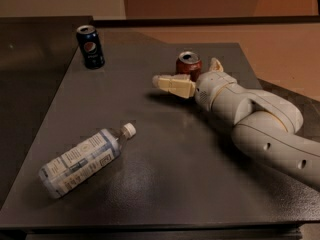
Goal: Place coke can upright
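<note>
The coke can [188, 64] is a red can with a silver top. It stands upright on the dark table [165, 149], towards the back right. My gripper [186, 74] is at the can, at the end of the white arm that reaches in from the right. It is open. One cream finger [172, 84] lies in front of the can and points left. The other fingertip [216, 63] shows just right of the can. The can's lower part is hidden behind the near finger.
A dark blue Pepsi can [90, 46] stands upright at the table's back left. A clear plastic water bottle [82, 158] with a white cap lies on its side at the front left. The arm [260, 124] covers the table's right side.
</note>
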